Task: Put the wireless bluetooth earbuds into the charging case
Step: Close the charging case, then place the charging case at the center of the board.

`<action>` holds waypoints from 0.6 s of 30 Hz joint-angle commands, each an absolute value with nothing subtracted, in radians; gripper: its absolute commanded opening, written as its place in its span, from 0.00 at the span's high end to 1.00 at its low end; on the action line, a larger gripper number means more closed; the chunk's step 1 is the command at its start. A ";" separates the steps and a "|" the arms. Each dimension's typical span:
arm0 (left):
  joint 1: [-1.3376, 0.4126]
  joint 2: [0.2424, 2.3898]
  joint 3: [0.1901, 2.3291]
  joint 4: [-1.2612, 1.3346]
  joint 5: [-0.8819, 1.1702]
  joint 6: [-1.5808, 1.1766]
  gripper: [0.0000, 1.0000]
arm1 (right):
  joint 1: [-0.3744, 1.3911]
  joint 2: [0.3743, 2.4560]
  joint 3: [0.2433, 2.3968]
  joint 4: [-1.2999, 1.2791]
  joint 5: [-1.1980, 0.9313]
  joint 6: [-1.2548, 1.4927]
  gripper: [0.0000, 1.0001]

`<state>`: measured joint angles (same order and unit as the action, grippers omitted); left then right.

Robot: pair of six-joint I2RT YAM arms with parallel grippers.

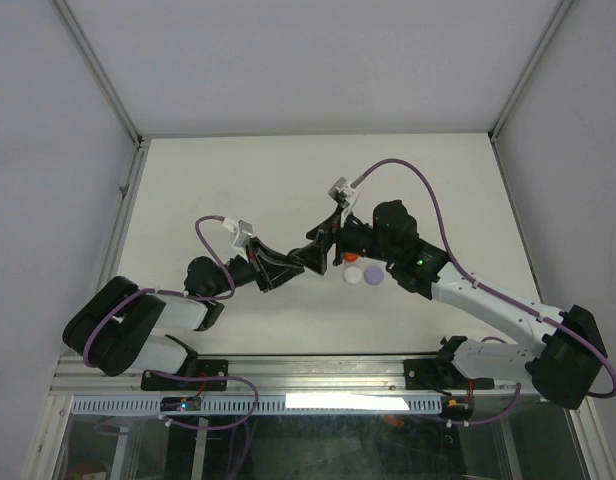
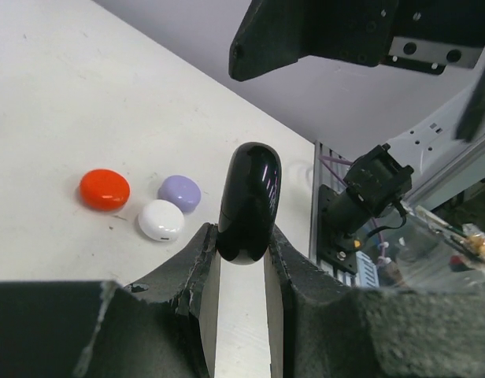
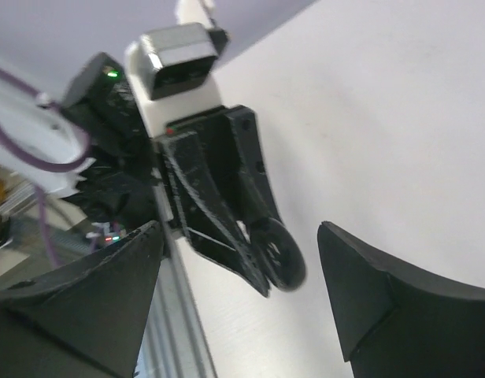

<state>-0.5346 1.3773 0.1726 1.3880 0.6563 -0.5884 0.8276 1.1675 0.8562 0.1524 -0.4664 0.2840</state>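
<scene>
My left gripper (image 2: 241, 240) is shut on a glossy black round charging case (image 2: 249, 201), held on edge above the table. In the top view the left gripper (image 1: 310, 252) meets my right gripper (image 1: 333, 238) at the table's middle. My right gripper (image 3: 238, 236) is open, its fingers wide on either side of the black case (image 3: 278, 253) without touching it. A red case (image 2: 104, 189), a lilac case (image 2: 179, 193) and a white case (image 2: 161, 220) lie closed on the table, also in the top view (image 1: 360, 270). No earbuds show in any view.
The white table (image 1: 288, 180) is walled by grey panels at the back and sides. A metal rail (image 1: 318, 375) with both arm bases runs along the near edge. Purple cables (image 1: 428, 190) loop over the right arm.
</scene>
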 commanded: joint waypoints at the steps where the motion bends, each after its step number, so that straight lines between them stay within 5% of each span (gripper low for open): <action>1: -0.528 1.414 0.241 1.334 0.664 -0.704 1.00 | 0.821 1.104 0.810 0.061 -0.140 0.234 0.17; 11: -0.590 1.581 0.408 0.887 0.601 -0.830 0.93 | 0.820 0.952 0.665 0.002 0.186 0.222 0.17; 18: -0.605 1.771 0.523 0.863 0.607 -0.941 0.89 | 0.820 0.864 0.604 -0.020 0.270 0.178 0.16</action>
<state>-0.5858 1.6981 0.4450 0.8944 0.6178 -0.8543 0.8215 0.9096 0.6224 -0.0437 0.1730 0.2195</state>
